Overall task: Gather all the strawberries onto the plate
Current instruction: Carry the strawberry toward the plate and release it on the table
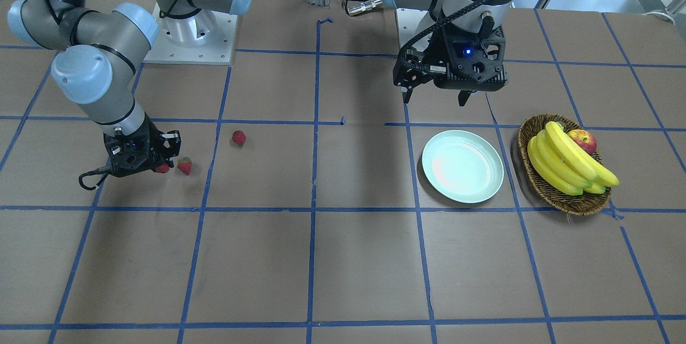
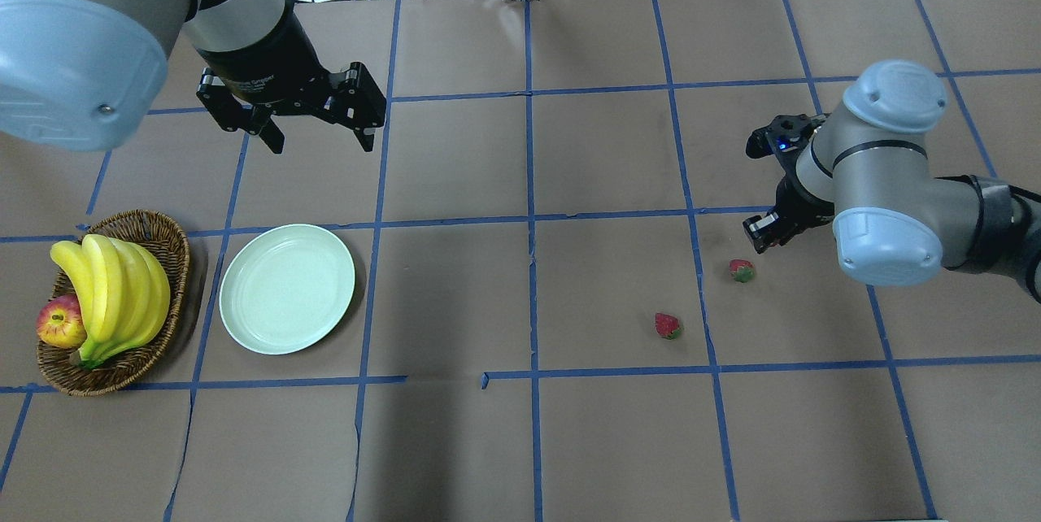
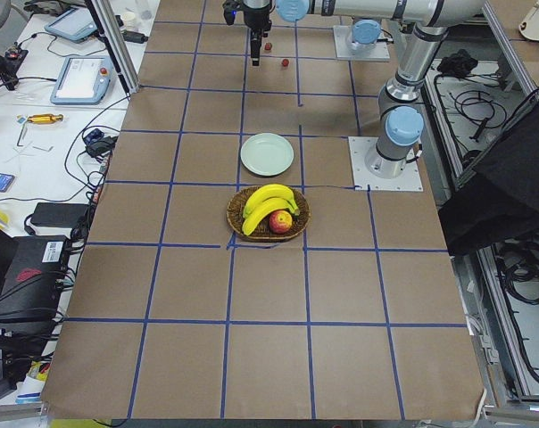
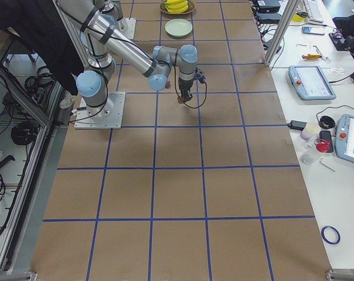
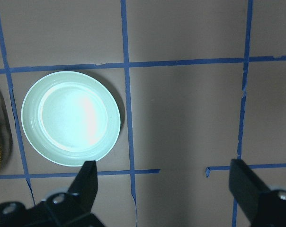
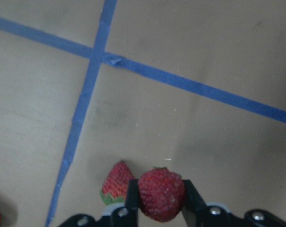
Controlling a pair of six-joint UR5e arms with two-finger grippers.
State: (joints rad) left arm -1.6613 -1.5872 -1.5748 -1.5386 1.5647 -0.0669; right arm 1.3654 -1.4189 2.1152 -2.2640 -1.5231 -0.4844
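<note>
Above the table [image 2: 569, 441], right gripper [image 6: 160, 187]: clamped on one small red strawberry [image 6: 162, 201].
Loose strawberries [image 2: 741, 270]: two, lying nearby.
Left gripper [image 2: 322, 136]: spread wide, holding nothing, near round mint-green plate [image 2: 286, 288].
Wrist lettering [image 2: 248, 83]: unreadable.

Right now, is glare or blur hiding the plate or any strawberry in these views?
Left wrist view: a white glare patch washes out the middle of the plate, rim clear. Front-facing view: the same plate has a milder sheen. Right wrist view: slightly soft all over, yet the strawberry in the right gripper reads fine. Side views: berries too small to judge.
</note>
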